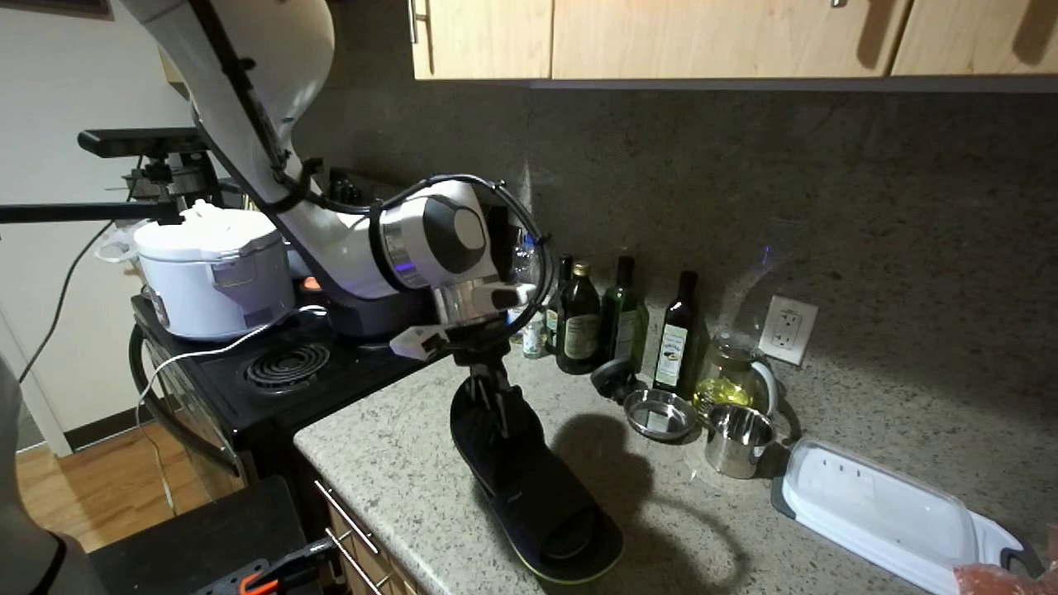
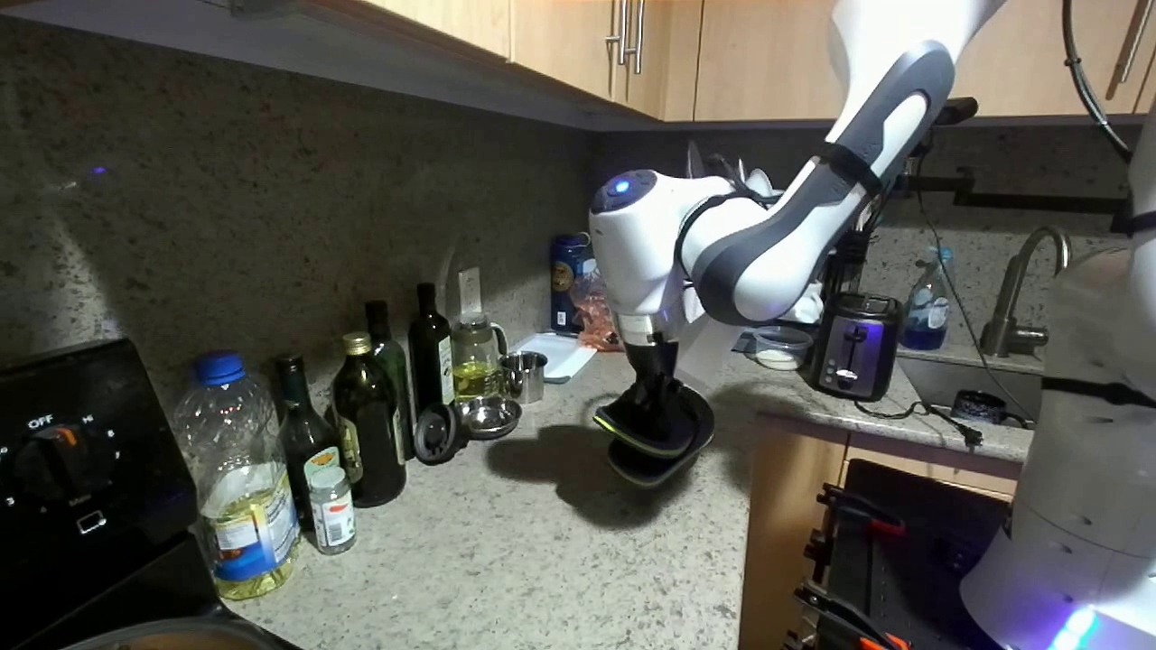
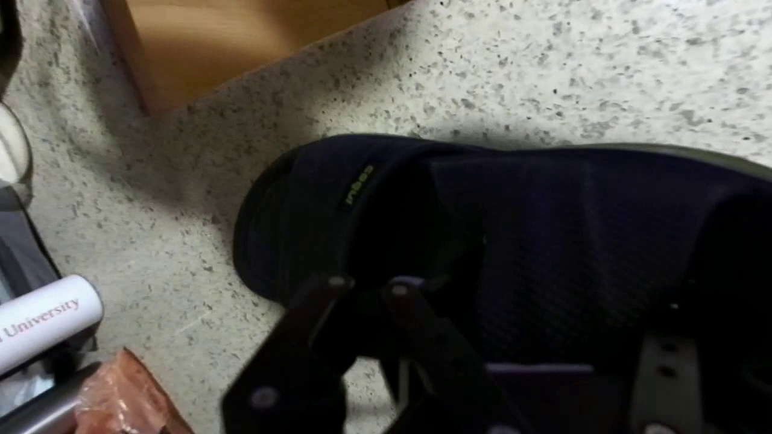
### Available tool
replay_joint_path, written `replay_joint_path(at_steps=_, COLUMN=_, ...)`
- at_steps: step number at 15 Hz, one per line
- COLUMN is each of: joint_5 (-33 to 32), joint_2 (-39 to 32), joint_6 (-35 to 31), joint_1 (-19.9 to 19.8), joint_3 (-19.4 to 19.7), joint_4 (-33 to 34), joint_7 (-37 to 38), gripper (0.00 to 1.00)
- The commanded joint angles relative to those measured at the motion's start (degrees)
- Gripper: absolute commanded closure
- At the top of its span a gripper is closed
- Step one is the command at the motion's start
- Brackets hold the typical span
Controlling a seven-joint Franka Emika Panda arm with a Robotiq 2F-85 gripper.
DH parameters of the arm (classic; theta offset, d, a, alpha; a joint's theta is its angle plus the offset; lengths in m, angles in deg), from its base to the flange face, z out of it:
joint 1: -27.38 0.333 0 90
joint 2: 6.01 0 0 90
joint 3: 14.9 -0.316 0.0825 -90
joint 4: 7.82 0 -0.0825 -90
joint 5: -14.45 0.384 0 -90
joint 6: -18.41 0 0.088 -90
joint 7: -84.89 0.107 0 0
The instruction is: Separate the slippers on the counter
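The slippers are dark and lie stacked, overlapping, over the speckled counter. In an exterior view, the upper slipper tilts with its yellow-green edge raised on one side, above the lower slipper. The wrist view shows a slipper lengthwise, its toe and lettered strap to the left. My gripper points down at the heel half, its fingers narrow and together. The fingertips merge with the dark slipper, so contact is hard to see. Whether the lower sole rests fully on the counter I cannot tell.
Several bottles line the backsplash, with a steel bowl, a metal cup and a white-lidded container farther along. The black stove carries a white cooker. A toaster stands by the sink.
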Motion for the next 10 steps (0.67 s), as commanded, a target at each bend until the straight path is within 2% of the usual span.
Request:
replay_joint_path(at_steps=1, joint_5=-5.5, joint_2=-3.8, joint_6=0.3, joint_1=0.0, joint_3=1.1, joint_4=-0.2, joint_7=8.0, gripper=1.00)
replay_joint_path(at_steps=5, joint_5=-5.4, joint_2=-8.4, joint_6=0.3, joint_1=0.8, joint_3=2.2, joint_4=0.6, joint_7=10.7, gripper=1.00)
replay_joint_path(at_steps=10, joint_5=-2.4, joint_2=-12.4, joint_6=-0.6, joint_1=1.7, joint_3=2.1, joint_4=2.7, joint_7=9.1, gripper=1.00)
